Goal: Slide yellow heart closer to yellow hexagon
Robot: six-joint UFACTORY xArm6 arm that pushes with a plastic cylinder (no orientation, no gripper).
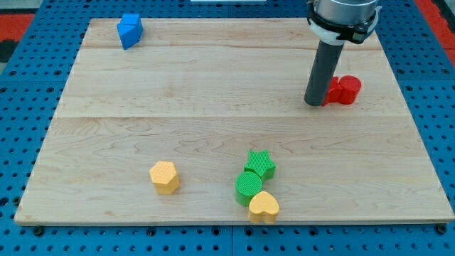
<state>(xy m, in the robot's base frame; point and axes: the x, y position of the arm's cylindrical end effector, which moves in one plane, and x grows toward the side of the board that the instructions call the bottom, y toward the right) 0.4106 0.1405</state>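
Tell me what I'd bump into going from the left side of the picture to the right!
Blue block → yellow hexagon → yellow heart → my tip → red block. The green star and green round block overlap the heart's span, so I've left them out.

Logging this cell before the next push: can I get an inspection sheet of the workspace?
Surface: wooden board, flat, on a blue pegboard base.
Job's things: yellow heart at the view's bottom, touching the green cylinder; yellow hexagon apart, to the view's left.
Clutter: green star against the cylinder; blue block at top left; red block at right.
Grippers: none; my tip stands beside the red block, far from both yellow blocks.
Cables: nothing seen.
Surroundings: red surface in the top corners.
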